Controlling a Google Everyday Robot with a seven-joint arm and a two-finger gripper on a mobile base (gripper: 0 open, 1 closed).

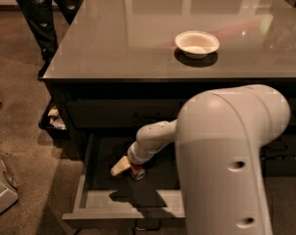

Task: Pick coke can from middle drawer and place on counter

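Pincer [128, 168] hanging inside middle drawer [133, 200]; coke can [137, 172] sitting close to it, worktop-side below. Not gripping.

The hand [124, 166] is coming down to coke can [137, 172] inside middle drawer [109, 200].

A kitchen is suggested: above the pincer [128, 167], which is held inside an open drawer [128, 200], a glossy grey table [128, 38] is seen, with a white bowl [197, 43] set on it.
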